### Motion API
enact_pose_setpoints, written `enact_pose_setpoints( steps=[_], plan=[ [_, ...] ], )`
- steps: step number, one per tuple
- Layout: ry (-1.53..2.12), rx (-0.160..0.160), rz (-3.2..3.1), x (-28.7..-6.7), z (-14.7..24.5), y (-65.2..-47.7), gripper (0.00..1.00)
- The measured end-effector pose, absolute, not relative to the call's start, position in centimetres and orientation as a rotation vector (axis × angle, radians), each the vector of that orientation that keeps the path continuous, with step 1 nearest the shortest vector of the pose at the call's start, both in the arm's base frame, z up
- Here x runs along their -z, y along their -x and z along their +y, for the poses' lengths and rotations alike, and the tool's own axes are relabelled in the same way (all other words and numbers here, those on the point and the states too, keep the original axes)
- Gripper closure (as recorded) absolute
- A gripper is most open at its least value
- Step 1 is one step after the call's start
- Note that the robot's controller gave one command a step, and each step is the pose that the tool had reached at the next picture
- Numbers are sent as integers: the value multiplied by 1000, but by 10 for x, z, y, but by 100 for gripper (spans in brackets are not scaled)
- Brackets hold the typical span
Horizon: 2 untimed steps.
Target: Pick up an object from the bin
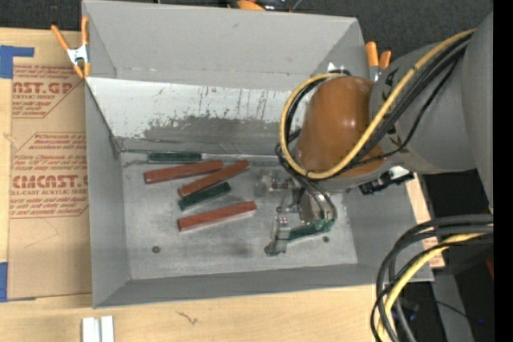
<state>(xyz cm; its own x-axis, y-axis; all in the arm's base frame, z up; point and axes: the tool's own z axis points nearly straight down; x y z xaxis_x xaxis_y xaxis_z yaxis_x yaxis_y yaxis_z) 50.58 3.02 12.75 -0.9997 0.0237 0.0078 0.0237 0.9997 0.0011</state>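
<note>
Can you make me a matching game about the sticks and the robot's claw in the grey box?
Things:
1. green stick
2. lowest red-brown stick
3. gripper
4. thin dark stick

Places:
A. in the right part of the bin, right of all the red-brown sticks
B. closest to the back wall
C. between two red-brown sticks
D. just below the green stick

Pairs: 1-C, 2-D, 3-A, 4-B

Even, moderate light; pale sheen on the bin wall; soft shadows.
</note>
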Motion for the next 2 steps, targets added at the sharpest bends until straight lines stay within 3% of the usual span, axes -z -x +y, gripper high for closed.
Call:
enact_pose_setpoints(
  steps=[1, 2],
  plan=[
    [-97, 1, -3140, -66, 54, -546, 0],
    [-94, 1, -3142, -71, 54, -547, 100]
  ],
)
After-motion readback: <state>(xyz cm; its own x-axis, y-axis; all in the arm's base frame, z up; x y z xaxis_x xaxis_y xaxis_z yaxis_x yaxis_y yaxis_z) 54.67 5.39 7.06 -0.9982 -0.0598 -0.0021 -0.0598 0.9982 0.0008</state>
